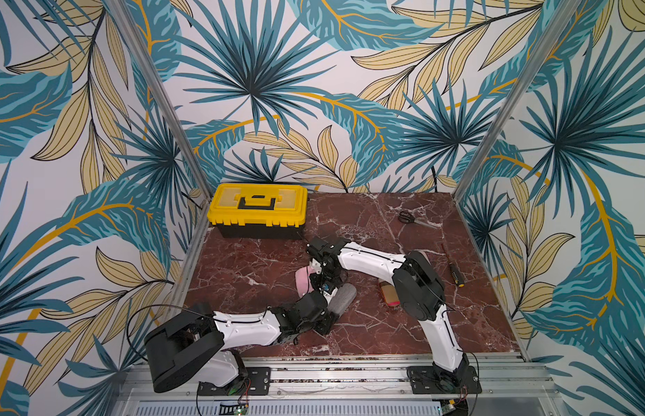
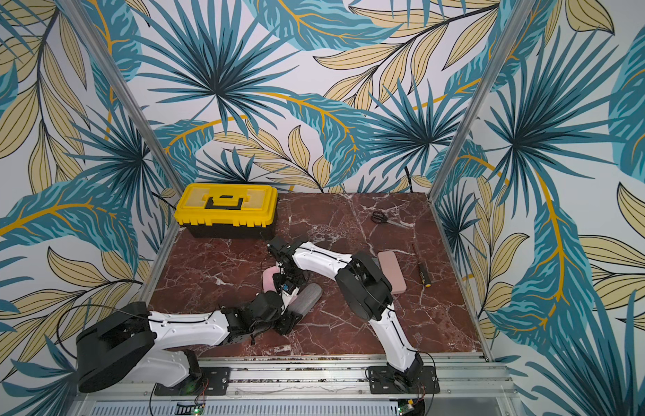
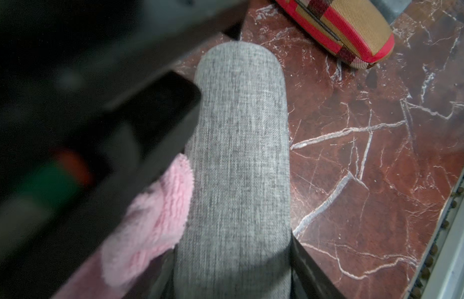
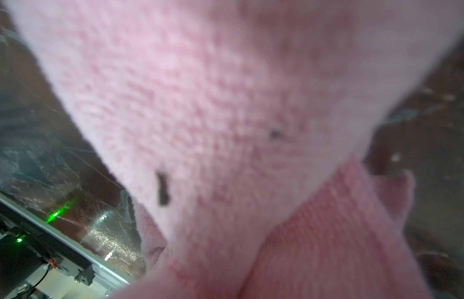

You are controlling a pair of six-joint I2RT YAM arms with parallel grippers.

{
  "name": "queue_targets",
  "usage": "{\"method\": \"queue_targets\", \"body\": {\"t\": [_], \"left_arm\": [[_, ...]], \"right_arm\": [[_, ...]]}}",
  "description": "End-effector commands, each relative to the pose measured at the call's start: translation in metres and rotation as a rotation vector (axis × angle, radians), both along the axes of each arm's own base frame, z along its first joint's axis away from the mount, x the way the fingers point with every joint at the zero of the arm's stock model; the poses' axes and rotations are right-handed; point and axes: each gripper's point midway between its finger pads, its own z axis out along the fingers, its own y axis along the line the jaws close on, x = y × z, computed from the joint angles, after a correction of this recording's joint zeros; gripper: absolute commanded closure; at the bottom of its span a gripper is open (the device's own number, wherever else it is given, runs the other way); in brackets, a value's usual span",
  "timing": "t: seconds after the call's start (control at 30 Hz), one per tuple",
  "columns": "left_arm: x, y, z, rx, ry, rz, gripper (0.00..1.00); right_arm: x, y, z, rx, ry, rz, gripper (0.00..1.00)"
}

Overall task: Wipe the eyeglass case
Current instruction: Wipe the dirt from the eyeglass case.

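While the left gripper (image 1: 330, 311) is clamping the grey eyeglass case (image 3: 238, 168) across its width with jaws about half open, the right gripper (image 1: 322, 284) is pinching a pink cloth (image 4: 225, 116) with its jaws fully closed. The case is sitting near the middle of the marble table (image 1: 249, 259), in front of the yellow toolbox (image 1: 258, 209). In the left wrist view the cloth is touching one long side of the case, close to the holding jaw, so the wiping looks to be under way rather than finished. The top face and far end are showing bare of cloth, and how much has been rubbed cannot be told; those parts and the release seem to be what is remaining. A plaid case (image 3: 342, 28) is lying nearby, untouched. No brand or label is showing on the case or cloth, and a small blue sticker on the left gripper is proving too small to read.
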Motion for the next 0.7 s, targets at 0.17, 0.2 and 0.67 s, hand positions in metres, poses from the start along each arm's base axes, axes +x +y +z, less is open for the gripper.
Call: {"method": "queue_targets", "body": {"t": [0.17, 0.2, 0.67], "left_arm": [[-0.007, 0.055, -0.043, 0.24, 0.121, 0.182, 0.54], [-0.007, 0.055, -0.044, 0.245, 0.125, 0.186, 0.53], [-0.003, 0.048, -0.049, 0.279, 0.17, 0.213, 0.54]], "right_arm": [[0.045, -0.114, 0.034, -0.289, -0.107, -0.077, 1.0], [0.047, -0.119, 0.034, -0.319, -0.11, -0.065, 1.0], [0.033, -0.14, 0.009, -0.322, -0.102, -0.186, 1.0]]}}
